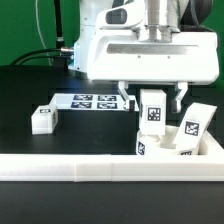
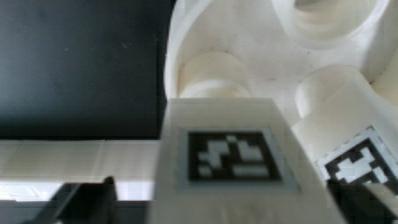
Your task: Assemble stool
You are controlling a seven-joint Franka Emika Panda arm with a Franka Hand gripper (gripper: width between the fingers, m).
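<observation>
The arm (image 1: pixel 140 45) hangs over the exterior view's right half of the black counter (image 1: pixel 22 98). Its fingers (image 1: pixel 122 95) are spread, one on each side of an upright white leg (image 1: pixel 152 108), with a gap showing between each finger and the leg. They pinch nothing. The leg's square black-and-white tag faces the exterior camera.

In the wrist view the same leg (image 2: pixel 228 150) fills the middle, tag up front, with the dark fingers (image 2: pixel 80 200) standing clear of its sides. Behind it lies the round white seat (image 2: pixel 249 55) with its deep holes. The leg sits in one of those holes.

A second leg (image 1: pixel 193 124) leans tilted just to the exterior view's right of the upright one, and its tag also shows at the edge of the wrist view (image 2: pixel 365 165). A third leg (image 1: pixel 44 118) lies by itself well off to the exterior view's left.

The marker board (image 1: pixel 88 100) lies flat on the counter, between that lone leg and the fingers. The long white rail (image 1: pixel 90 165) runs across the near edge and hides the foot of the parts behind it.
</observation>
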